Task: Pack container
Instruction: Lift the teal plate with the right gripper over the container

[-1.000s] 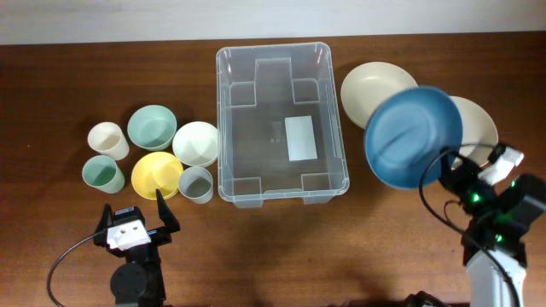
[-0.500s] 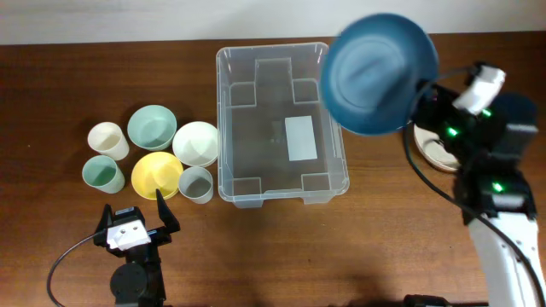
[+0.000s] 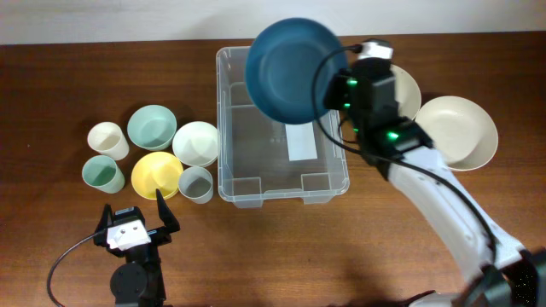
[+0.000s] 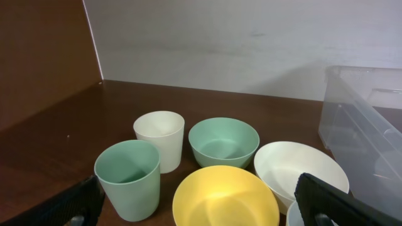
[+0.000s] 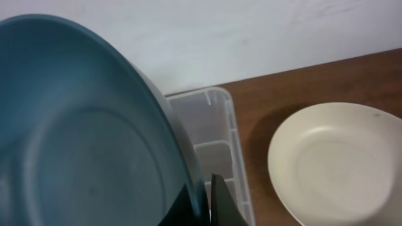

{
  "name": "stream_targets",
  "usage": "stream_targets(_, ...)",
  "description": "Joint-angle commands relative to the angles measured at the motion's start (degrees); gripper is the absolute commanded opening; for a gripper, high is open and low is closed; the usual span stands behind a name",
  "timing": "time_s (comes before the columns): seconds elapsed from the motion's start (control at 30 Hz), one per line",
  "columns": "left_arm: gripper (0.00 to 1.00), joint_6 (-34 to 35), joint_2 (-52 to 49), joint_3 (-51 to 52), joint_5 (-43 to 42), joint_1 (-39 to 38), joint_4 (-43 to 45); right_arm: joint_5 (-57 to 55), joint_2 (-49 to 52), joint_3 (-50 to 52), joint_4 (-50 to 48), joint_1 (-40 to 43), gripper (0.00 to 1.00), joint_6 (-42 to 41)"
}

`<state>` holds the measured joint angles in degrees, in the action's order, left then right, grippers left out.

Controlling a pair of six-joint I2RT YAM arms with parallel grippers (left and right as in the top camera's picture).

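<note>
The right fingers [image 5: 218, 199] pinch the rim of a dark blue dish [image 3: 288, 68], a deep plate or shallow bowl as far as the view lets me tell, holding it tilted above the far end of the container [image 3: 223, 145]. That clear bin sits in the middle of the desk [image 3: 68, 247], between cups and bowls [image 3: 153, 128] on its left and two cream plates [image 3: 461, 128] on its right. The left fingers [image 3: 165, 213] stand spread wide, holding nothing, near the yellow bowl [image 3: 156, 173]

Yellow bowl [image 3: 156, 174], white bowl [image 3: 196, 142], green bowl [image 3: 152, 126] clustered on table [image 3: 51, 256] (cream cup [image 3: 108, 139] alongside); blue plate [image 3: 288, 70] aloft; cream plate [image 3: 459, 130] right.
</note>
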<state>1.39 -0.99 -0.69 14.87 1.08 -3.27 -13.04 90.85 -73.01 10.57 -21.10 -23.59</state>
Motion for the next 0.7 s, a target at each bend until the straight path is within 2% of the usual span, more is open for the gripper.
stream_targets(0.0,0.99,0.5,0.2,0.1,0.4,-0.2,-0.2,-4.6,3.5,-2.4,-3.1,-1.8,0.04,2.4)
stream_targets(0.67,0.99,0.5,0.2,0.1,0.4,-0.2,-0.2,-2.0,17.1,-2.4,-12.3,-3.3,0.04,2.1)
